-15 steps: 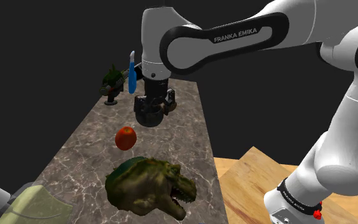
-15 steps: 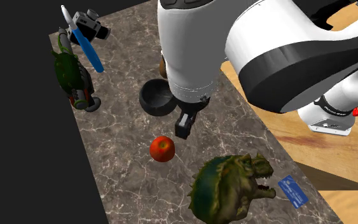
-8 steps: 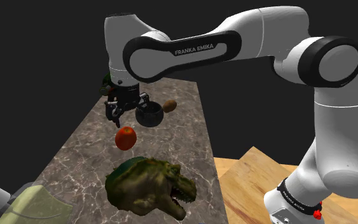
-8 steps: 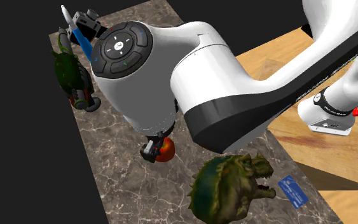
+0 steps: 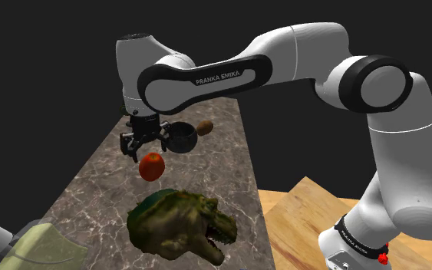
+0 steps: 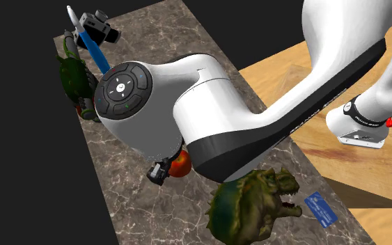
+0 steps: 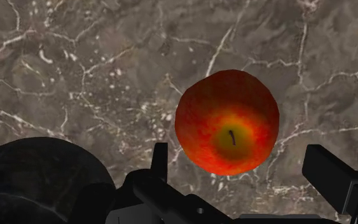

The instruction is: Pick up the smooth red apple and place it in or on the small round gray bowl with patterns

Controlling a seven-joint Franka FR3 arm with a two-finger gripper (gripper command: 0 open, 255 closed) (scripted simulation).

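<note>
So the pincer [image 5: 143, 146] is hanging just above the red apple [image 5: 152, 166], fingers spread wide apart and nothing clamped in them. Looking down along the hand, the apple lines up in the gap between the two fingers, closer to one finger than the other. It's sitting on the dark marble counter [image 5: 99, 192] with the stem dimple facing up and a yellowish patch around the stem.

The small dark round bowl [image 5: 181, 136] is on the counter near the apple, on its far side in the shoulder view, with a bit of marble showing between them. Just beside the bowl there's a brown oval thing [image 5: 204, 127], maybe a kiwi or a potato, hard to tell from here.

On the near side of the apple is a big green dinosaur head [image 5: 177, 224], mouth open. A blue card [image 6: 321, 208] lies by its jaw near the counter's edge.
</note>
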